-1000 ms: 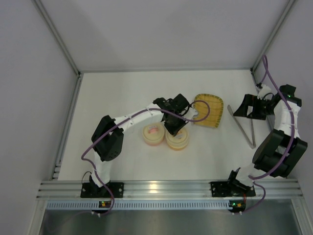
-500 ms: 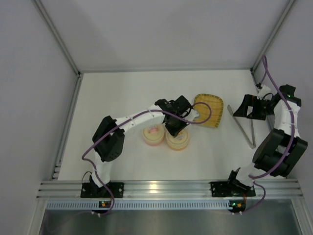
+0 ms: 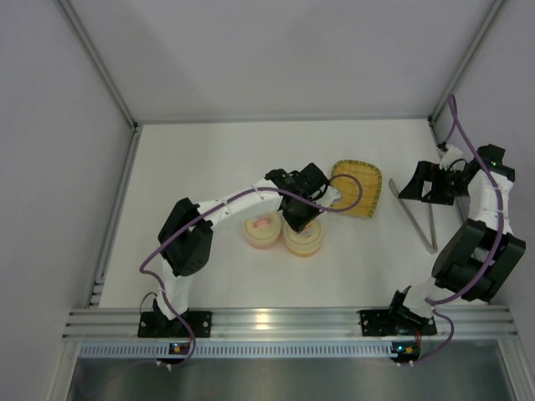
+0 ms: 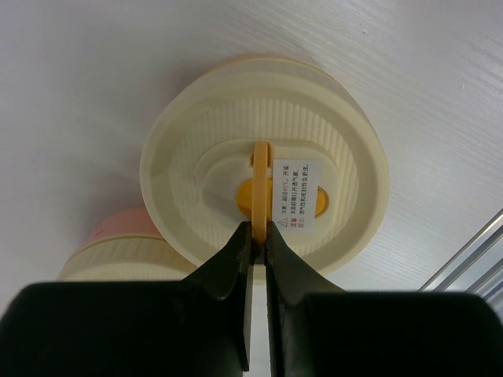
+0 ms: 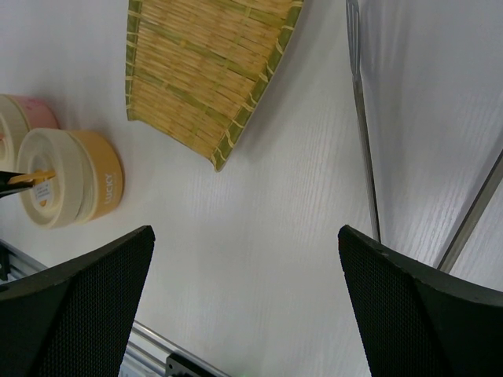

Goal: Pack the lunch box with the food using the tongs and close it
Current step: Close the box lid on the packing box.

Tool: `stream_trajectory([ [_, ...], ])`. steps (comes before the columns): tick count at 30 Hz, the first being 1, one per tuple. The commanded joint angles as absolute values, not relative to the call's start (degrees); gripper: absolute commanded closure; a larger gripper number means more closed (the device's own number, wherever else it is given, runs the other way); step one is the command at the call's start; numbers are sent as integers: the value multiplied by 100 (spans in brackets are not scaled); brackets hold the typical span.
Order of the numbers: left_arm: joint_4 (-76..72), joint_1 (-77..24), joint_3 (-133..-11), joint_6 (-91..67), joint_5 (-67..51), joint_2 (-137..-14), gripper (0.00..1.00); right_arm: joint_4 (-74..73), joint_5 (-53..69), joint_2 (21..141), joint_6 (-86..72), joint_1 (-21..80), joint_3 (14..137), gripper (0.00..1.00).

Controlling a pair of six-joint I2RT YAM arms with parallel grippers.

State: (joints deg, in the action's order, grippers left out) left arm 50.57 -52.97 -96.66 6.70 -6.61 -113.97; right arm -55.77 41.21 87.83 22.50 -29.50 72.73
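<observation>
I read this as the lid-off step: left end effector (image 4: 258, 232) was clamped narrow on the lid tab (image 4: 260, 157) of the orange tub (image 3: 305, 242). Right end effector (image 5: 245, 236) was wide, empty, near the tongs (image 3: 422, 224) on the worktop (image 3: 209, 159). Food wasn't visible, possibly inside. Next called for a brief release and re-grip.

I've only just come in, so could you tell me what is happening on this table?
The left claw is shut on the upright ring tab of the cream lid on the orange container, which stands right beside the pink container. The right claw hangs open over the table, holding nothing, near the tongs, which lie flat to the right of the bamboo tray. No food shows in any view, so packing has not begun.
</observation>
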Motion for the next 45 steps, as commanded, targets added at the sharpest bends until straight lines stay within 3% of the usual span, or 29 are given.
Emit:
stream_trajectory([
  [1, 4904, -5335, -9975, 650, -659, -11285, 100, -5625, 4333, 8807, 2399, -3006, 7233, 1],
  [18, 4931, -5563, -9905, 729, -62, -11232, 100, -5616, 4324, 8824, 2408, -3006, 7189, 1],
  [45, 4878, -5643, -9712, 738, -123, -11391, 97, -5599, 4315, 8850, 2426, -3006, 7172, 1],
])
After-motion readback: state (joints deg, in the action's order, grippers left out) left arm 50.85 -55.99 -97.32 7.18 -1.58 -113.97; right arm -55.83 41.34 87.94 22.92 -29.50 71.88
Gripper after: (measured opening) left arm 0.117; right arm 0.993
